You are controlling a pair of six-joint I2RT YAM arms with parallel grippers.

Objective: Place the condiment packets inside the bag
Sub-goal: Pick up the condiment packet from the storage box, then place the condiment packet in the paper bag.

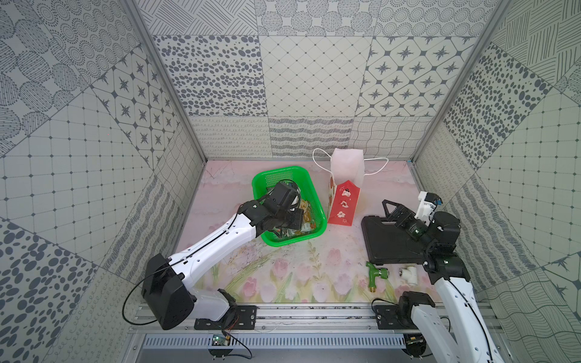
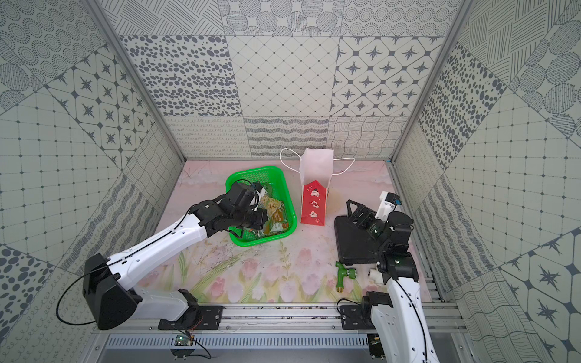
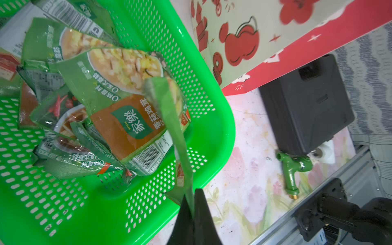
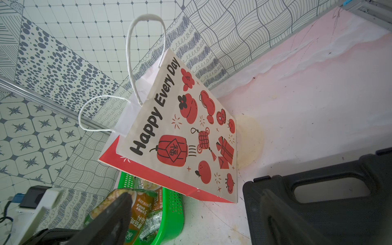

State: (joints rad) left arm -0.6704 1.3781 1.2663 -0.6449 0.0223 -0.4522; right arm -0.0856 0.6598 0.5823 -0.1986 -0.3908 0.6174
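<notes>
In the green basket point(image 3: 212, 127) near the middle of the counter point(image 1: 298, 261), the left claw point(image 3: 192, 203) is clamped on the edge of one condiment packet point(image 3: 169, 110). The left wrist view shows a thin green pouch pinched edge-on between the two black tips, with its body stretching out over the heap. Whether it hangs clear of the pile or rests on it, I cannot tell.

The other condiment packets point(image 3: 118, 118) lie tumbled in the basket, green with orange panels and food photos. They overlap, so their exact number is hidden; several, at any rate.

The bag point(image 1: 342, 204) stands upright just beside the basket, on the robot's right. Its mouth is open upward and its cord handles are splayed to either side. In both top views the white inside shows no packet, but the bottom of it is out of sight, so I cannot say for sure that it is empty.

The right claw point(image 1: 391, 209) has its jaws wide apart and holds nothing. It hovers over the black case point(image 1: 383, 248) on the far side of the bag from the basket, and its camera looks at the bag's printed side.

I judge the task to be at an early stage. One packet is gripped, none is seen delivered, and the bulk of them sit in the basket. What is left is to lift this packet over the basket wall, carry it the short way to the bag's mouth and let it drop in, then do the same for each packet in the heap. The slack, slippery pouch is held only by its edge, so it could swing or catch on the bag's rim.
</notes>
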